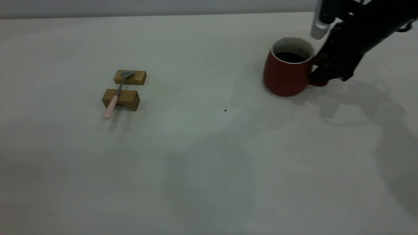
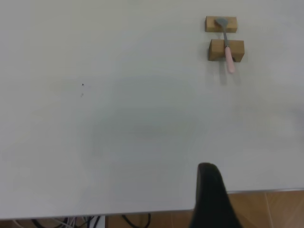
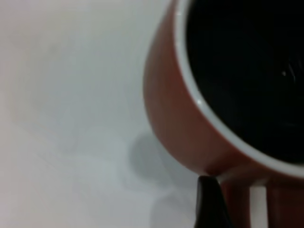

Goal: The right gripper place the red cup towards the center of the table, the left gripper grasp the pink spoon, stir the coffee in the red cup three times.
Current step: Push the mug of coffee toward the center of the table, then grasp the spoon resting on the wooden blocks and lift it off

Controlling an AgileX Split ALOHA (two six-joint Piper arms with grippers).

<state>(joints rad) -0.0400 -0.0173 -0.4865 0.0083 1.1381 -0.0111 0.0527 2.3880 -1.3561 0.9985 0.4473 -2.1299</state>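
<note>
We are on the first step: our right gripper (image 1: 321,76) sits at the cup (image 1: 287,73) handle, far right; grip unclear. Next we slide it centreward, keeping the coffee (image 1: 290,57) level.

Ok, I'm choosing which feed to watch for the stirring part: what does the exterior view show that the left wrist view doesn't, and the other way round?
Only the exterior view shows the red cup holding the coffee, and the right gripper at the cup's handle. Only the left wrist view shows the table's near edge with floor and cables beyond, and one dark finger of the left gripper. Both show the pink spoon lying across the two wooden blocks on the table.
</note>
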